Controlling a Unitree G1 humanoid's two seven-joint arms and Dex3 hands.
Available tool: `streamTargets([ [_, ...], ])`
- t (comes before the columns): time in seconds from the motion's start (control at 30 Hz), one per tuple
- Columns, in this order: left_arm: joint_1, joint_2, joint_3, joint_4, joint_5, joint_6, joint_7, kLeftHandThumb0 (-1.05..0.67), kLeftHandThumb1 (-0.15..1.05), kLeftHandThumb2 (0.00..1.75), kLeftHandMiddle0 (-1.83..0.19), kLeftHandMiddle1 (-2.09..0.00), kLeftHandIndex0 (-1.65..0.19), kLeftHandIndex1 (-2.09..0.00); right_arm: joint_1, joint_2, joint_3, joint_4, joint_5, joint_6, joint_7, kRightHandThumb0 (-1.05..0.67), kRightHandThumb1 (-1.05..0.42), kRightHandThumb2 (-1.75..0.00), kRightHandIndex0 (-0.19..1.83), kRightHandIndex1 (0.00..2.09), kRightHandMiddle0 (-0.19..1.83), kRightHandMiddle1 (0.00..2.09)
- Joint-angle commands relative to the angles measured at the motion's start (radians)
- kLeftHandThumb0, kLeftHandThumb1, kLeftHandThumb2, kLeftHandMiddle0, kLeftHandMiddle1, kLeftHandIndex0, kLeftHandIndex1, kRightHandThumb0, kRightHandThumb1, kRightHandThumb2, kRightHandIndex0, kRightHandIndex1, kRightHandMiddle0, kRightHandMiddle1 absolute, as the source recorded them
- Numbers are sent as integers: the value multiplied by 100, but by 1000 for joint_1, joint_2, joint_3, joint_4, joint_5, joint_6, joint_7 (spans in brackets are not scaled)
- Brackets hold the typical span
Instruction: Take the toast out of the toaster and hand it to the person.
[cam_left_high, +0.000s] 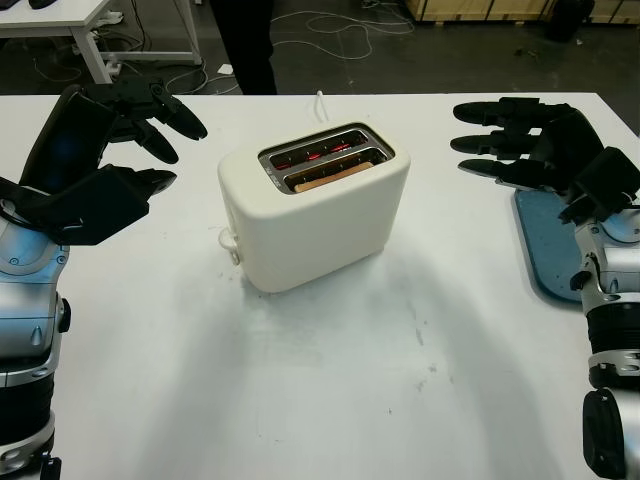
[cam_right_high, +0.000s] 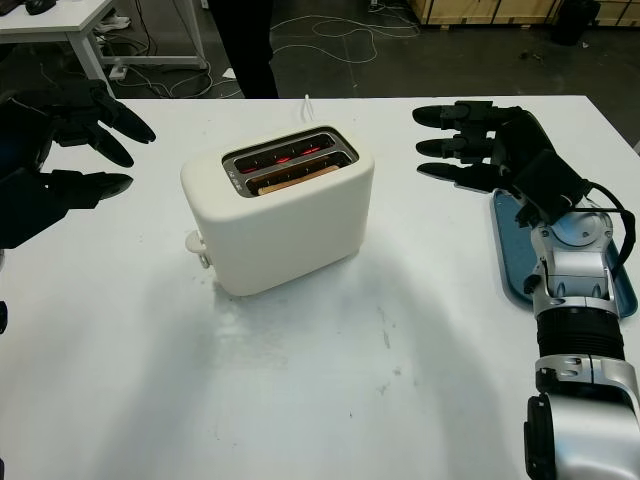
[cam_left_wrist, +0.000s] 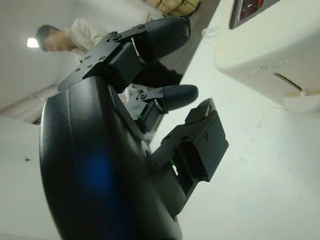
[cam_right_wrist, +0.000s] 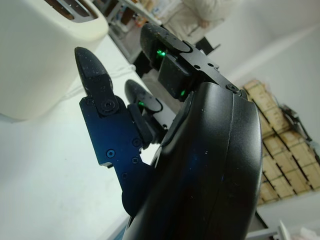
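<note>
A cream two-slot toaster (cam_left_high: 315, 205) stands in the middle of the white table (cam_left_high: 330, 380). A slice of toast (cam_left_high: 330, 175) sits low in the nearer slot; the farther slot glows red inside. My left hand (cam_left_high: 150, 150) is open, raised to the left of the toaster and apart from it. My right hand (cam_left_high: 480, 142) is open, held to the right of the toaster, fingers pointing toward it. A person in dark trousers (cam_left_high: 245, 45) stands behind the table's far edge.
A blue tray (cam_left_high: 550, 250) lies on the table under my right forearm. The toaster's white cord (cam_left_high: 320, 100) runs off the far edge. A white bench (cam_left_high: 90, 25) and cables lie on the floor beyond.
</note>
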Motion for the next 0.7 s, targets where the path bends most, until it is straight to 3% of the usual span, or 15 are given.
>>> streamTargets([
  [0.0,6,-1,-3,-5,11,-5,11,62,72,26,-77,-122,-73,-101,10,-2,-3,-7,4,-4,1,-41,-76,0,95,0,84,0],
  [0.67,17,-5,-3,-14,16,5,17,62,75,22,-75,-121,-71,-100,10,-1,0,-3,2,3,1,-38,-76,0,94,0,83,0],
])
